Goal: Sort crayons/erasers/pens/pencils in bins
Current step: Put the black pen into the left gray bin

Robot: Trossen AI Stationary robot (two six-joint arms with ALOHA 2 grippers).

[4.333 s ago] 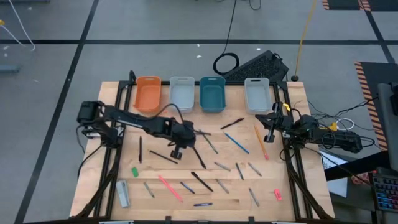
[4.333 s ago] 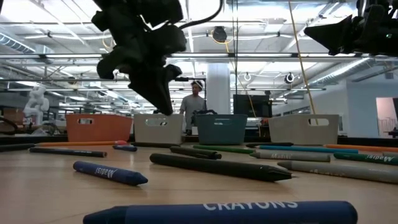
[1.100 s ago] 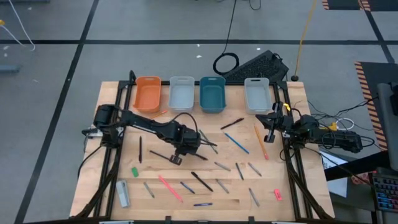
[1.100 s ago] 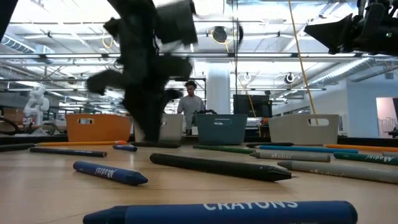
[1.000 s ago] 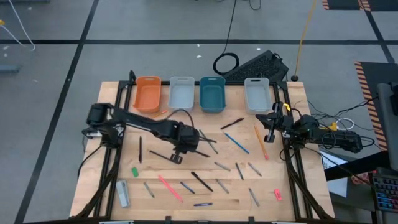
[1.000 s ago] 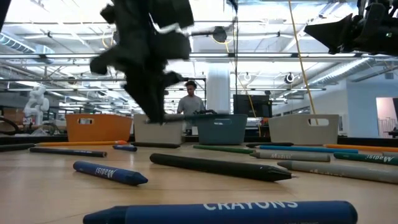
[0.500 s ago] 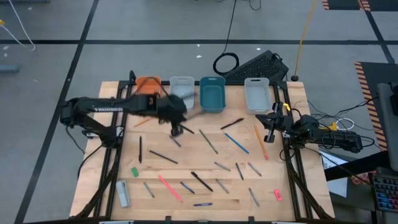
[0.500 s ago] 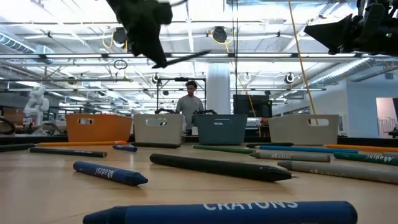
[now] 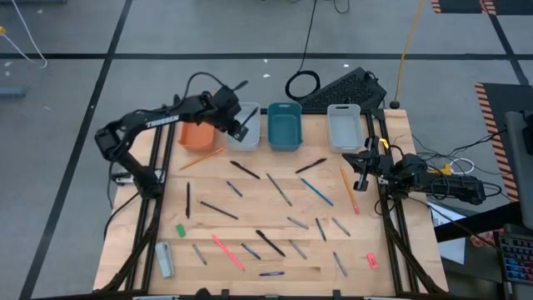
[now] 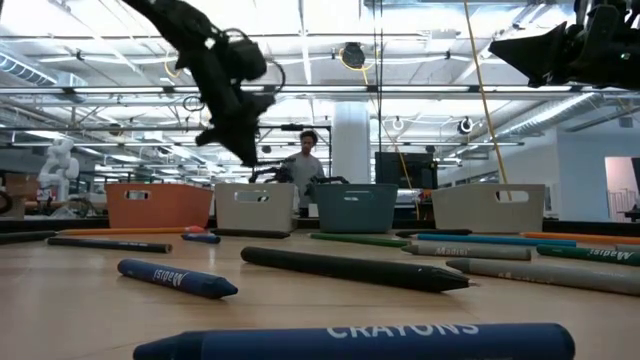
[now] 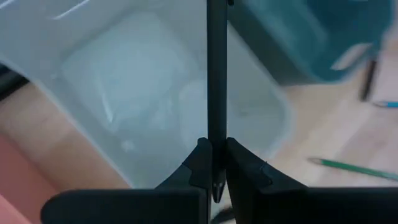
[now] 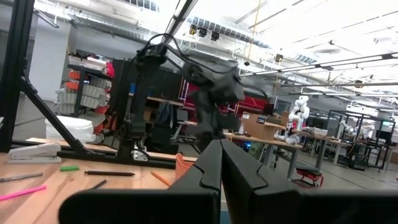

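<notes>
Four bins stand in a row at the table's far edge: orange [image 9: 198, 127], pale grey [image 9: 244, 127], teal [image 9: 284, 127] and pale grey [image 9: 345, 127]. My left gripper [image 9: 236, 122] hangs above the left pale bin [image 11: 137, 93], shut on a black pen [image 11: 216, 87]. At the right edge my right gripper [image 9: 364, 172] waits shut, holding nothing. Crayons, pens and pencils lie scattered flat on the wood, among them a blue crayon [image 10: 355, 342]. A green eraser [image 9: 180, 229] lies near left, a pink-red eraser [image 9: 371, 261] near right. My left gripper pinches the black pen between its two fingers [image 11: 239, 163] close to one end [image 11: 216, 184]; a short tip sticks out behind them. The long rest of the pen reaches out over the pale bin. The pen is lifted clear and touches nothing else.
A keyboard [image 9: 341, 87] and a coiled cable [image 9: 302, 85] lie beyond the bins. A grey stapler [image 9: 164, 259] sits at the near left. An orange pencil [image 9: 201, 158] lies just before the orange bin. A person [image 10: 305, 165] stands in the room behind the table.
My left gripper has risen from the table's middle and swung toward the far edge, carrying the black pen with it. The pen, which lay on the wood, is now lifted clear above the left pale bin.
</notes>
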